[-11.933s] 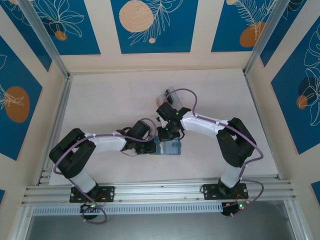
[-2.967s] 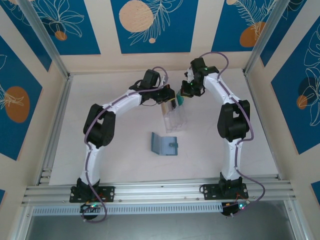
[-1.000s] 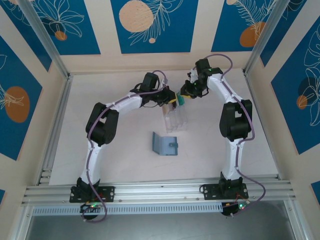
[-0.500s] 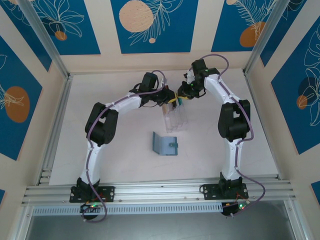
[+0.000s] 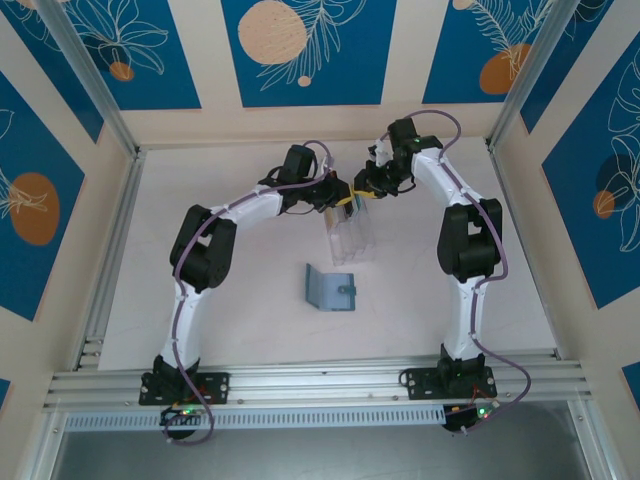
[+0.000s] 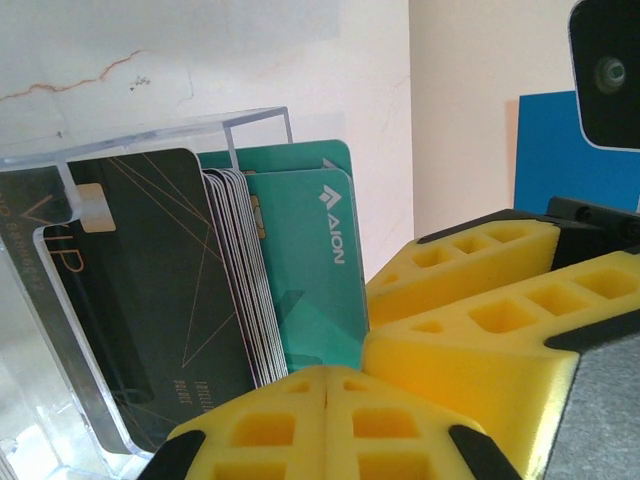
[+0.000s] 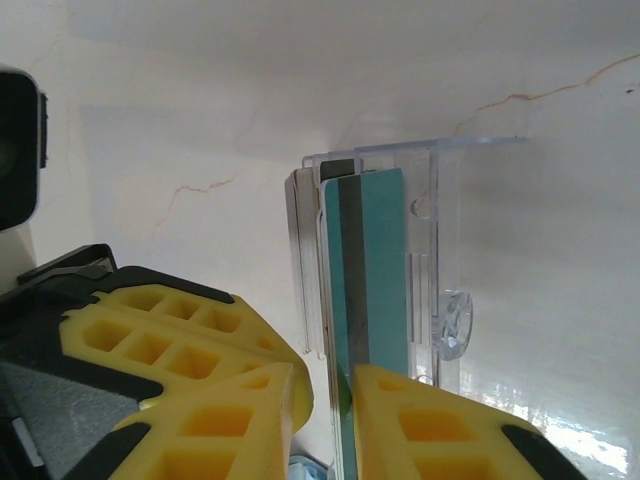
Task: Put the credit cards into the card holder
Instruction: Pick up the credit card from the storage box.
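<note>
Fingers of left arm [image 6: 262, 425] pressed together, right fingers [image 7: 432, 428] straddling teal card [image 7: 384, 262], its near end hidden

Teal card [image 6: 300, 270]: "AION" beside a small white emblem, at the right end of the clear rack [image 6: 40, 330].
Dark card [image 6: 160, 300]: "VIP" in thin gold letters, at the rack's front; finer print unreadable.

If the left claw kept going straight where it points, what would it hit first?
Most likely the teal-green plastic card standing in the clear acrylic rack, right ahead of the shut left gripper; depth is hard to judge.
</note>
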`<act>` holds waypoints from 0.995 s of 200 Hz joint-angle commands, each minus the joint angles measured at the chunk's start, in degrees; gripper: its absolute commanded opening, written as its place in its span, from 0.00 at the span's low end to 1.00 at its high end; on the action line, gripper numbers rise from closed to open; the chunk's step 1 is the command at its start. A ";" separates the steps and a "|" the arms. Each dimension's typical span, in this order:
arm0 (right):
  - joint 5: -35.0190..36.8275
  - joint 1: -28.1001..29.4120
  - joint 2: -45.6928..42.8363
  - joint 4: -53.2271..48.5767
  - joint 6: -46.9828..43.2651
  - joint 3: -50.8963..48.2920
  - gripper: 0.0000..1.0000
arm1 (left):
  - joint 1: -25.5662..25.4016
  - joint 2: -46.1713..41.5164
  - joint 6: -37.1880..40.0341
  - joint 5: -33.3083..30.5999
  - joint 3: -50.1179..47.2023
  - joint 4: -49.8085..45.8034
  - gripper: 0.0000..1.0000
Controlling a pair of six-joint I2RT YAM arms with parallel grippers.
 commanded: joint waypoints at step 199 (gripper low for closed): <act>-3.76 1.00 3.84 -1.07 -0.18 1.27 0.30 | 1.39 -1.30 0.10 -0.61 -1.87 0.03 0.02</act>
